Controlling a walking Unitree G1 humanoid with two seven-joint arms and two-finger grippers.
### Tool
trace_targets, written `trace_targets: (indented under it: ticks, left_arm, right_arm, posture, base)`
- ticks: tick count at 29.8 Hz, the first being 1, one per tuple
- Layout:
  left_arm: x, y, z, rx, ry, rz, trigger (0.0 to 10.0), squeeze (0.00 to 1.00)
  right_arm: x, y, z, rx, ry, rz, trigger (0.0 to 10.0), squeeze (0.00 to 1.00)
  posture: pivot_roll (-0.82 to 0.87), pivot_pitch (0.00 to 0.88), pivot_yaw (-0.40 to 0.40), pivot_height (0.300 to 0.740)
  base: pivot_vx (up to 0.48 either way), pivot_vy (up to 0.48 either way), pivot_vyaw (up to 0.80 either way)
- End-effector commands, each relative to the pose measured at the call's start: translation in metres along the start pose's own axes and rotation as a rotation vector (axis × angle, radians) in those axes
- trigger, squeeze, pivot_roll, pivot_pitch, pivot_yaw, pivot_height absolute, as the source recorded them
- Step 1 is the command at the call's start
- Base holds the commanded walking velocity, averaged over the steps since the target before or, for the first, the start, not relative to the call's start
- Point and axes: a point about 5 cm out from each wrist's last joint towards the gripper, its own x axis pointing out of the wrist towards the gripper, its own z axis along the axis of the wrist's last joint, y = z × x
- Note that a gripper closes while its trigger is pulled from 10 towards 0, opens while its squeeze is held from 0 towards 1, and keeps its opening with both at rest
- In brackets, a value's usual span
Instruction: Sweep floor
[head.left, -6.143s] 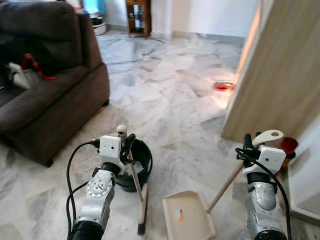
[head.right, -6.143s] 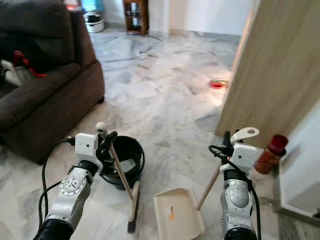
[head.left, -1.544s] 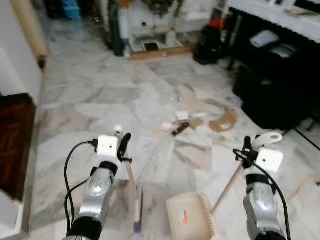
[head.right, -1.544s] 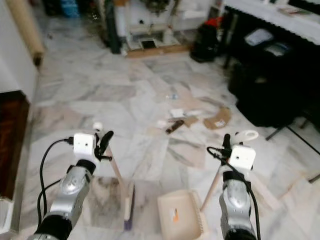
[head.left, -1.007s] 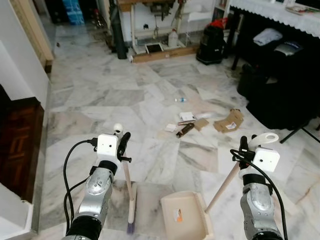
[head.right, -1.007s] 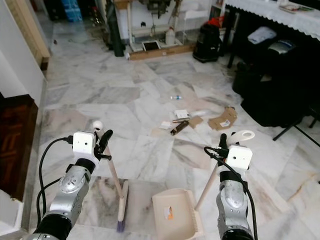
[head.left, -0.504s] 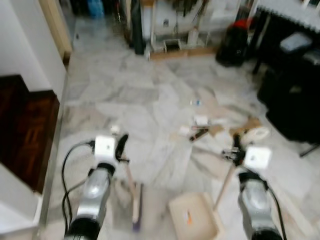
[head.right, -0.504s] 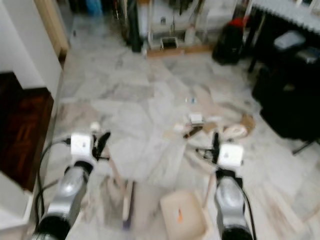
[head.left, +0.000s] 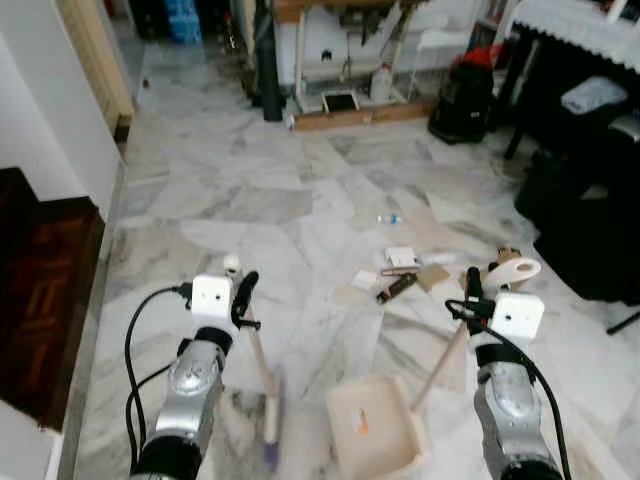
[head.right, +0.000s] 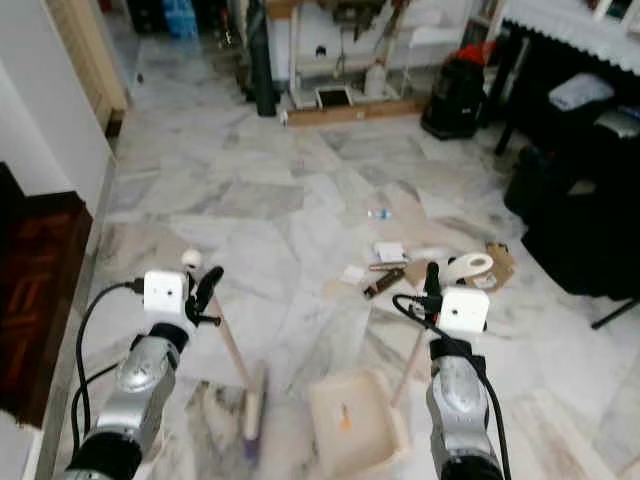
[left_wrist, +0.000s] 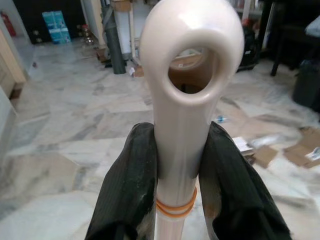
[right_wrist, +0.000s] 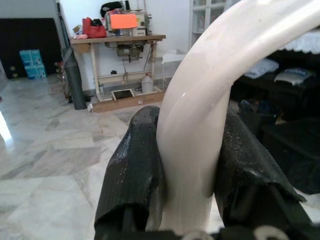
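**Closing on the litter with broom and dustpan in hand**

Gripping the broom (head.left: 262, 385) near its looped top, the left gripper (left_wrist: 177, 165) has both black fingers pressed against the cream handle; the bristle head rests on the marble floor (head.left: 230, 200) just ahead of the robot. The right gripper (right_wrist: 187, 165) is clamped likewise on the dustpan (head.left: 375, 425) handle, its tray lying flat at about 3 o'clock from the broom head.

The litter (head.left: 400, 275) (cardboard scraps, paper and a dark stick-like piece) lies ahead at roughly 1 o'clock, well apart from both tools and strung out across the robot's front. It sits nearer the right arm's side, so I judge the dustpan should go down just short of it, with the broom reaching beyond it to draw it back.
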Motion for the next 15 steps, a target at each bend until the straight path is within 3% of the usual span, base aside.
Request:
trace_targets:
  ticks: [1,15]
  left_arm:
    - [0.0045,-0.0051,0.0099,-0.008,-0.052,-0.016,10.0,0.0]
    - [0.0065,-0.0048,0.011,-0.01,-0.052,-0.013,10.0,0.0]
  right_arm:
    - [0.0024,-0.0052,0.005,-0.005,-0.025,-0.015,10.0,0.0]
    - [0.0027,-0.0046,0.005,0.0,-0.024,-0.018,10.0,0.0]
  posture:
    - [-0.12,0.0,0.022,0.74]
    - [-0.12,0.0,0.023,0.74]
  base:
    - [0.315,0.0,0.0]
    - [0.316,0.0,0.0]
